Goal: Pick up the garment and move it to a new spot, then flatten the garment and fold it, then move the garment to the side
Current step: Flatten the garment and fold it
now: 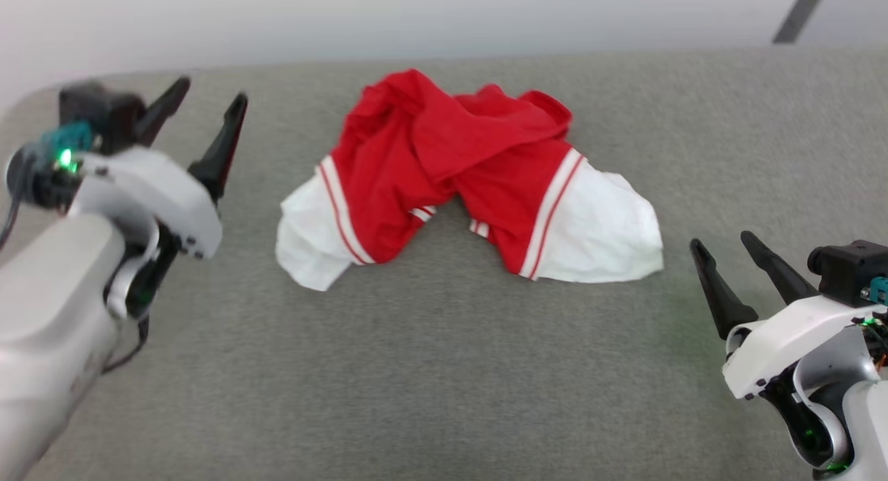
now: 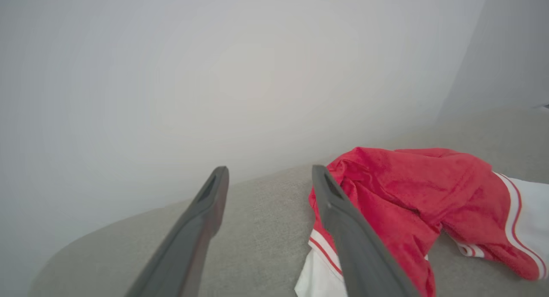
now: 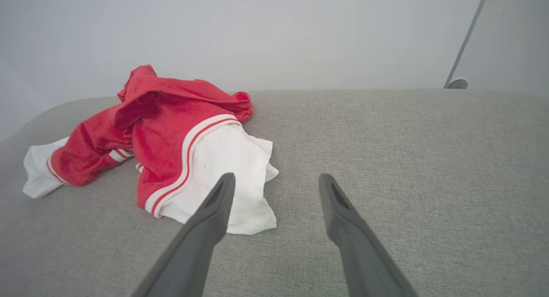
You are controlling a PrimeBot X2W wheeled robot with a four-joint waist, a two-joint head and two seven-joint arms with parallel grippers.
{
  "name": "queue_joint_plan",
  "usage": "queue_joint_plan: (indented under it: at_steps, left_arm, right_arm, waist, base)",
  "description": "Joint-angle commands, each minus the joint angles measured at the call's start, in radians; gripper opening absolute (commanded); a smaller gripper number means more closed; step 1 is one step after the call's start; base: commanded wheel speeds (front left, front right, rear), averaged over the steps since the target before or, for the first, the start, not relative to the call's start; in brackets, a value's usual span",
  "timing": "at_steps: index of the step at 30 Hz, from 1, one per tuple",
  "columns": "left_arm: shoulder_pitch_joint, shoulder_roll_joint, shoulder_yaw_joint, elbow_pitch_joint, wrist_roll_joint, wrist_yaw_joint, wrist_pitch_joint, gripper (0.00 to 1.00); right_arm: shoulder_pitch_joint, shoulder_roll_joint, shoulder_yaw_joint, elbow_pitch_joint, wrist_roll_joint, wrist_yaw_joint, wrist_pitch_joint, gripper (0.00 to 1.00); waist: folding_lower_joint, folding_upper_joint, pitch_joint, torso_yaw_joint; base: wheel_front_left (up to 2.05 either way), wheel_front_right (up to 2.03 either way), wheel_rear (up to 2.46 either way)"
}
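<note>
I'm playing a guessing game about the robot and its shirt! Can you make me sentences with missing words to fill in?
1. The garment has a ____ body and white sleeves.
2. The left gripper and the right gripper both have their jaws ____.
3. In the head view, the garment lies ____ the two grippers, held by neither.
4. It rests crumpled on a ____ fabric surface.

Missing words: red; open; between; grey.
</note>
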Motion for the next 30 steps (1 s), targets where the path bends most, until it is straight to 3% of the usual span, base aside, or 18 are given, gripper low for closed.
queue_joint_plan:
  at_steps: [1, 7, 14, 19, 20, 24, 30]
  left_arm:
    - [0.045, 0.012, 0.018, -0.029, -0.008, 0.021, -0.012, 1.00]
    - [0.217, 0.049, 0.167, -0.208, 0.055, 0.115, -0.020, 1.00]
    - [0.487, 0.010, 0.434, -0.412, 0.210, 0.198, -0.019, 1.00]
    - [0.636, -0.039, 0.574, -0.494, 0.289, 0.208, -0.019, 1.00]
    - [0.667, -0.051, 0.604, -0.508, 0.308, 0.204, -0.019, 0.93]
    - [0.777, -0.110, 0.718, -0.555, 0.381, 0.190, -0.019, 1.00]
    - [0.897, -0.207, 0.849, -0.590, 0.477, 0.145, -0.019, 1.00]
  right_arm:
    - [0.023, -0.005, -0.007, 0.002, -0.008, 0.000, 0.006, 1.00]
    - [0.042, -0.018, -0.022, 0.012, -0.018, 0.000, 0.048, 1.00]
    - [0.025, -0.033, -0.045, 0.051, -0.022, 0.000, 0.138, 1.00]
    - [0.011, -0.043, -0.064, 0.087, -0.019, 0.000, 0.213, 1.00]
    - [0.006, -0.047, -0.065, 0.092, -0.019, 0.000, 0.228, 1.00]
    - [-0.015, -0.060, -0.084, 0.125, -0.023, 0.000, 0.285, 1.00]
    - [-0.054, -0.066, -0.125, 0.191, -0.042, 0.000, 0.368, 1.00]
  waist:
    - [0.0000, 0.0000, -0.071, 0.073]
    - [0.0000, 0.0000, -0.108, 0.124]
    - [0.0000, 0.0000, -0.140, 0.170]
    - [0.0000, 0.0000, -0.147, 0.195]
    - [0.0000, 0.0000, -0.148, 0.201]
    - [0.0000, 0.0000, -0.146, 0.225]
    - [0.0000, 0.0000, -0.135, 0.258]
  base:
    - [0.00, 0.00, 0.00]
    - [0.00, 0.00, 0.00]
    - [0.00, 0.00, 0.00]
    - [0.00, 0.00, 0.00]
    - [0.00, 0.00, 0.00]
    - [0.00, 0.00, 0.00]
    - [0.00, 0.00, 0.00]
